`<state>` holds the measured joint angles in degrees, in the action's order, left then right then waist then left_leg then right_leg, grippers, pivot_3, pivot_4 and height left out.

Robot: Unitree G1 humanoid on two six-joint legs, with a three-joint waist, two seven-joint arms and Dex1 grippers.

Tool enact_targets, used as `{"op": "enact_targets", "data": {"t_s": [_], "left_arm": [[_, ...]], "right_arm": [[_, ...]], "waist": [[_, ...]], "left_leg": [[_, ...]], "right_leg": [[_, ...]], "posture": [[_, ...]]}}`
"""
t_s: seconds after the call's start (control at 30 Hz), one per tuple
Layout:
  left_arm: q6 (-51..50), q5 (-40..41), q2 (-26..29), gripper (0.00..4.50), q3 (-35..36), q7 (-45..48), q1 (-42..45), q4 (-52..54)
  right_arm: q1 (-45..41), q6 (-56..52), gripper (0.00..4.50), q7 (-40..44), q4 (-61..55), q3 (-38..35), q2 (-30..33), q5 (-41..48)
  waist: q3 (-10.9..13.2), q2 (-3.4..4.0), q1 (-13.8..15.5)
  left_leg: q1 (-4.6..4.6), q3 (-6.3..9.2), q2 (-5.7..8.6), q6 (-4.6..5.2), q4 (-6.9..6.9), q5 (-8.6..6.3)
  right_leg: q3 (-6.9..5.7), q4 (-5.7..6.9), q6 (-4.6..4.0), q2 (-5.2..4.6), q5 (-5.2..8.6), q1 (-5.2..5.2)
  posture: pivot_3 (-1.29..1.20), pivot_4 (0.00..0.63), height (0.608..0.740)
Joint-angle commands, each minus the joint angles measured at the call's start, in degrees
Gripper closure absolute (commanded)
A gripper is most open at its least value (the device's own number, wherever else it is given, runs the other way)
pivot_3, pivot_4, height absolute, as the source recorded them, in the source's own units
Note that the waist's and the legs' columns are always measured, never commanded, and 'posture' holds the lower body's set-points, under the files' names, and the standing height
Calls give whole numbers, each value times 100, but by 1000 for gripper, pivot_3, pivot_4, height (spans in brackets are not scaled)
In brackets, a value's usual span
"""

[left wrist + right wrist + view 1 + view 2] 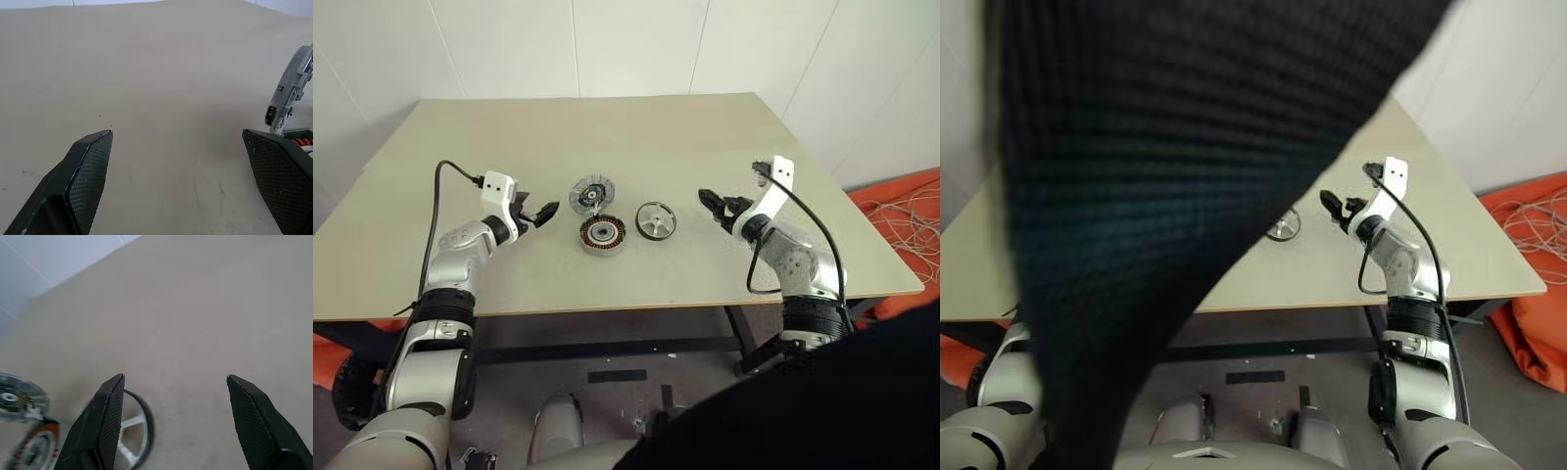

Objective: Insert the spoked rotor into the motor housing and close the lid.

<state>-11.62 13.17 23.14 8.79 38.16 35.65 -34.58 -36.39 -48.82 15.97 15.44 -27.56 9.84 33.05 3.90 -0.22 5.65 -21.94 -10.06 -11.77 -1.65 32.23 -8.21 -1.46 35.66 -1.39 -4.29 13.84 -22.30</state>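
The motor housing (pixel 603 234), a round silver cup with copper windings, lies mid-table. Just behind it, the lid (pixel 591 194) is tilted up on edge, its dark ribbed face towards me; it also shows as the lid (pixel 292 85). The spoked rotor (pixel 656 220) lies flat to the right of the housing, seen too as the rotor (pixel 138 430). My left gripper (pixel 540 212) hovers left of the housing, open and empty, fingers (pixel 88 161) wide apart. My right gripper (pixel 715 204) is open and empty to the right of the rotor, fingers (pixel 110 411) spread.
The beige table (pixel 607 137) has bare room behind and to both sides of the parts. Its front edge runs close below the arms. An orange cloth with pale cables (pixel 901 211) lies on the floor at the right. A dark blurred shape (pixel 1185 147) covers much of the right eye view.
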Motion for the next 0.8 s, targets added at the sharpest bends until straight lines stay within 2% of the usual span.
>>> {"op": "enact_targets", "data": {"t_s": [0.03,0.1,0.27,0.6,0.8], "left_arm": [[263,29,78,0,7,161,60,88],[338,44,80,0,13,223,51,91],[490,47,97,0,22,317,37,93],[575,17,156,0,14,327,-24,120],[567,4,169,0,7,319,-66,177]], "right_arm": [[-450,-886,863,-526,392,-1152,-303,1518],[-499,-903,863,-798,680,-1297,-367,1582],[-400,-831,863,-919,905,-1090,-480,1511],[26,-577,863,-728,892,-527,-479,1248],[209,-352,863,-532,1033,-313,-222,1074]], "waist": [[0,0,10],[0,1,34],[0,1,79],[0,0,150],[-1,0,154]], "left_leg": [[0,0,1,0,0,0],[-3,-1,2,0,0,0],[-12,-3,2,-5,-2,3],[-10,-2,1,-6,-3,3],[1,-2,2,-10,-3,5]], "right_leg": [[0,0,0,-1,0,0],[0,-1,0,-2,0,-1],[-3,-2,0,-2,0,-9],[-2,-2,1,-3,0,-8],[-3,-1,2,-5,0,3]], "posture": [[0,0,740],[0,0,740],[0,0,740],[0,0,740],[0,0,740]]}}
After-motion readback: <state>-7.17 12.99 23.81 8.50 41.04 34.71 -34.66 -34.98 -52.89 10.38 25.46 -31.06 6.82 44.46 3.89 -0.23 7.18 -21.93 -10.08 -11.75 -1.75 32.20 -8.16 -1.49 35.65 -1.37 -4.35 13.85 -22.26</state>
